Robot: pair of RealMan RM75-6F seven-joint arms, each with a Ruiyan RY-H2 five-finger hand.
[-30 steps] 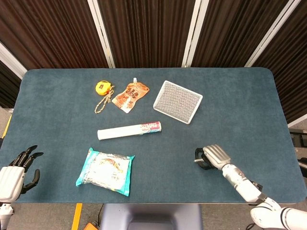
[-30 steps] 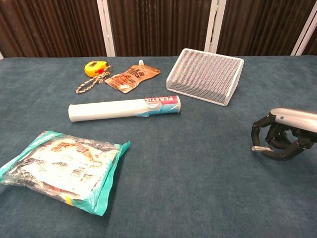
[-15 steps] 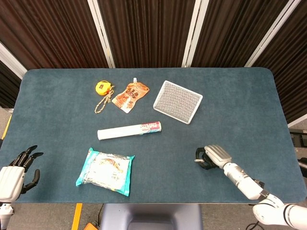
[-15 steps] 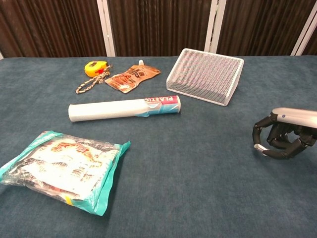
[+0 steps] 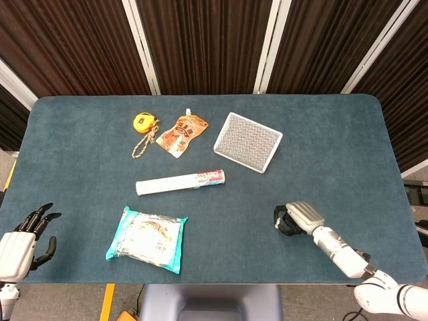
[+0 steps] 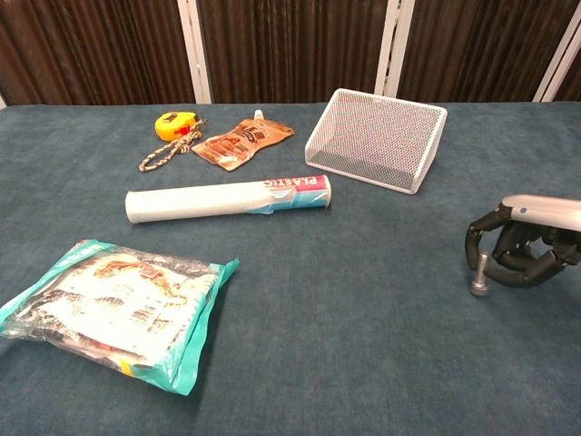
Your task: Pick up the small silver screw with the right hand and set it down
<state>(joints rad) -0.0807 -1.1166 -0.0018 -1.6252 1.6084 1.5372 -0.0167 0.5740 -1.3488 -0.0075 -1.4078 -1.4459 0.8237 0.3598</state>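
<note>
The small silver screw stands upright with its wide end on the blue table, at the right side. My right hand is just to its right, low over the table, fingers curled in. The screw's top end sits between the tips of two dark fingers, which pinch it lightly. In the head view the right hand hides most of the screw. My left hand hangs off the table's near left corner, fingers spread and holding nothing.
A white wire basket lies behind the right hand. A white roll, a snack bag, an orange pouch and a yellow tape measure with cord lie to the left.
The screw has swung from lying sideways in the fingertips to standing upright with its end on the table. The right hand has barely moved. The left hand has not moved.
</note>
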